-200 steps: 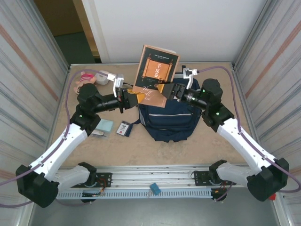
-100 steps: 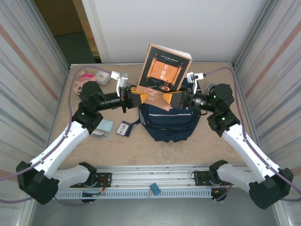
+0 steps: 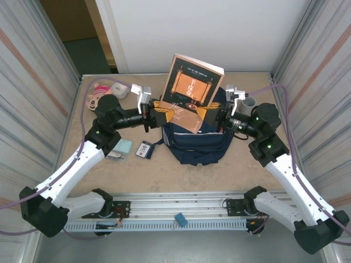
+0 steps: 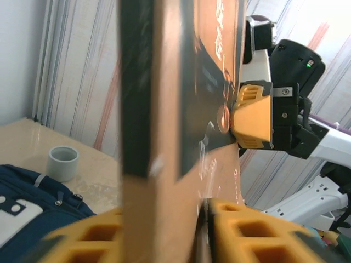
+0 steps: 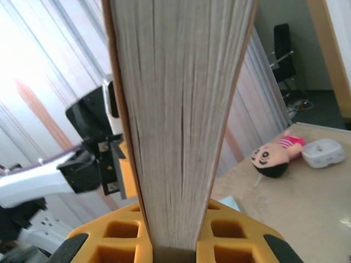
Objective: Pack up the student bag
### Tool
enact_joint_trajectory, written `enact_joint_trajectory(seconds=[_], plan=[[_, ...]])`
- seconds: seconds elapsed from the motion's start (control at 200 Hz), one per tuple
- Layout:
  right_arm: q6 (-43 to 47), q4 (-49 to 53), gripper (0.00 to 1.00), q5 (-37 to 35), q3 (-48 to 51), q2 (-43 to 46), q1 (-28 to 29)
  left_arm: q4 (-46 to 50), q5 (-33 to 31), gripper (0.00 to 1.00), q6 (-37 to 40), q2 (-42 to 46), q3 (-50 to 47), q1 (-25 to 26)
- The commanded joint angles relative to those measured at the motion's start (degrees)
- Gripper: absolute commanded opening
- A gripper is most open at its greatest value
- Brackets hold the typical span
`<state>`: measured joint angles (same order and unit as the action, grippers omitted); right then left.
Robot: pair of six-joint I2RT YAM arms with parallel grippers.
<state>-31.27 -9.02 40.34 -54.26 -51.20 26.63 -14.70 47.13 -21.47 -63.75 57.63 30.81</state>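
book (image 3: 189, 90) clamped in right jaws, can't tell for left jaws; student bag (image 3: 197, 145) looks floppy, I'd grab its mouth rim

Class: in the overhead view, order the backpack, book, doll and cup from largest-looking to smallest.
1. Backpack and book: alike; the book is raised nearer the camera, so no ranking.
2. Doll, partly hidden.
3. Cup.
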Motion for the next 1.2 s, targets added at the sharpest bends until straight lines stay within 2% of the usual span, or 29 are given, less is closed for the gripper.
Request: enact_joint_trajectory(seconds=[0.0,0.05,0.1,0.271,0.406,0.551,0.717,0.827,0.942,1.087,1.147,1.193], plan=[[18.8,12.95,0.0,-3.99,-3.27,2.16,0.39,7.59,-2.28,0.58,11.33,2.68,0.56,0.4],[27.93,19.54,0.0,-5.12,-3.88,2.73,0.43,13.58,-3.26,0.68,18.2,4.12,1.05,0.4],[37.31,25.74,0.0,-5.8,-4.21,3.18,0.48,20.56,-5.17,0.73,25.08,5.66,1.6,0.52],[60.33,42.49,0.0,-12.04,-5.57,2.87,0.83,39.66,-13.08,0.77,46.78,9.75,3.26,0.54],[72.03,48.93,0.0,-18.76,-4.74,1.57,3.52,46.17,-15.22,0.8,57.6,11.55,2.89,0.98],[76.74,52.12,0.0,-24.34,-5.43,-1.6,8.54,47.89,-17.32,0.83,61.84,10.39,2.86,3.76],[77.58,53.26,0.0,-19.55,-7.68,-5.14,10.53,53.46,-22.85,0.84,65.6,4.03,5.29,11.04],[77.58,51.65,0.0,-16.75,-7.79,-5.97,10.55,52.96,-21.54,0.82,64.6,1.17,5.05,11.55],[78.31,51.2,0.0,-14.87,-8.32,-7.52,10.33,48.96,-20.38,0.67,62.66,0.65,3.71,11.56],[77.65,50.94,0.0,-11.11,-9.0,-8.19,7.8,40.0,-17.71,0.3,59.87,3.58,-0.51,11.29],[76.68,50.53,0.05,-7.81,-9.41,-7.92,5.76,35.55,-14.31,0.09,57.21,5.09,-2.52,9.97],[74.59,49.31,0.16,-4.8,-9.32,-7.33,3.6,32.1,-11.34,0.0,54.08,6.22,-4.14,8.18]])
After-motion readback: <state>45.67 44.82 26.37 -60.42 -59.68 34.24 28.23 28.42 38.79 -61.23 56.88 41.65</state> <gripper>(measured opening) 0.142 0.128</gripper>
